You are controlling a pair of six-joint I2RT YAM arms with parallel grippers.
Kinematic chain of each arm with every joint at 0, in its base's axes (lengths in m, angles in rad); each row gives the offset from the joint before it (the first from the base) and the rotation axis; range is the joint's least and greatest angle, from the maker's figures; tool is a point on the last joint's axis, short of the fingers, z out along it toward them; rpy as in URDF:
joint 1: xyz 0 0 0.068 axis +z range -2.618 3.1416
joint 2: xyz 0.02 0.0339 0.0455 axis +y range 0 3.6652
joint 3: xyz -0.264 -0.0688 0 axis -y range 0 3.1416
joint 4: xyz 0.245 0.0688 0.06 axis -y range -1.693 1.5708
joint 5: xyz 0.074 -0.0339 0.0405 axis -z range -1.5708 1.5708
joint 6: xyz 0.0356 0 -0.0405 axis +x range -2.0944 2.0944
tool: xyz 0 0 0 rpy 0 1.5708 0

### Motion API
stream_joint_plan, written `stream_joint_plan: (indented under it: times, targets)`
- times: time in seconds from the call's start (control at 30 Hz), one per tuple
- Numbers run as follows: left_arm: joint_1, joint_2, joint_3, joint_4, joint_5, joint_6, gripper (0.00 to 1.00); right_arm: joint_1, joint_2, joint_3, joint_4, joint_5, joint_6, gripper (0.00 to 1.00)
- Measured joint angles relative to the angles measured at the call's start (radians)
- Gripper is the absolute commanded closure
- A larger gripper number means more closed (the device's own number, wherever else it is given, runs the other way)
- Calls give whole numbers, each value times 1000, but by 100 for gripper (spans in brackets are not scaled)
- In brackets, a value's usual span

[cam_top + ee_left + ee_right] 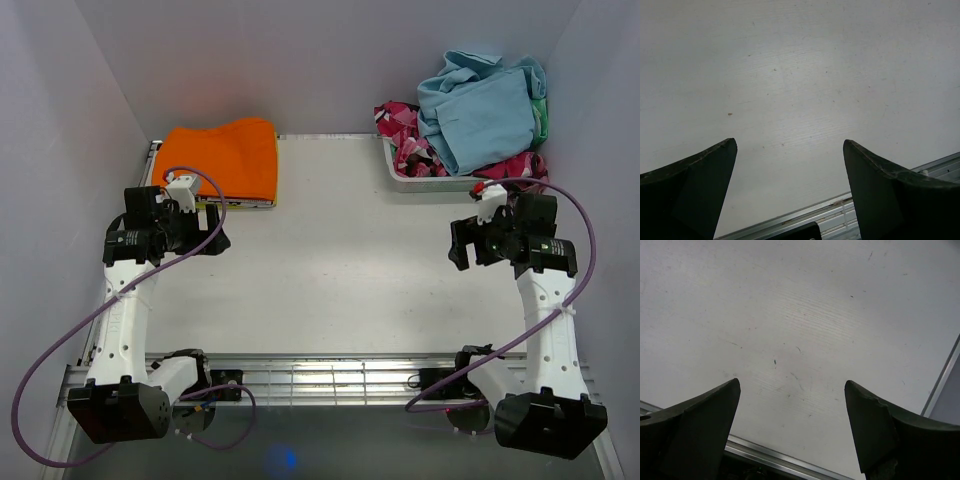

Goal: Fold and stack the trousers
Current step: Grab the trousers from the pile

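Note:
Folded orange trousers (222, 157) lie at the back left of the white table (330, 250). A heap of unfolded clothes, light blue trousers (482, 105) on top of red-and-pink patterned ones (405, 138), fills a tray (435, 181) at the back right. My left gripper (208, 238) is open and empty, hovering just in front of the orange trousers; its wrist view (790, 145) shows only bare table. My right gripper (458, 250) is open and empty, in front of the tray; its wrist view (792, 385) shows only bare table.
Grey walls enclose the table on the left, back and right. A metal rail (330, 375) runs along the near edge between the arm bases. Purple cables (60, 340) loop from each arm.

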Motion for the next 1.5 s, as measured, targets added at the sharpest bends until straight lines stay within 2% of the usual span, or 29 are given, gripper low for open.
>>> stream_joint_plan:
  times: [0.17, 0.33, 0.63, 0.87, 1.0, 1.2, 1.37, 1.5]
  targets:
    - [0, 1, 2, 4, 8, -7, 2, 0, 90, 66, 19, 57, 14, 10]
    - [0, 23, 52, 4, 101, -3, 2, 0, 260, 245, 107, 116, 34, 10]
    - [0, 63, 150, 24, 263, 3, 2, -16, 652, 661, 264, 230, 45, 10]
    - [0, 69, 150, 45, 297, -15, 2, -99, 966, 949, 277, 178, 79, 10]
    - [0, 69, 146, 51, 298, -15, 2, -135, 1048, 989, 248, 54, 94, 10]
    - [0, 65, 88, 62, 302, -11, 2, -120, 1062, 989, 248, -81, 130, 10]
    - [0, 57, 48, 69, 303, -5, 2, -53, 1064, 989, 287, -59, 149, 10]
    - [0, 56, 47, 79, 304, 1, 2, 13, 1084, 989, 325, 21, 157, 10]
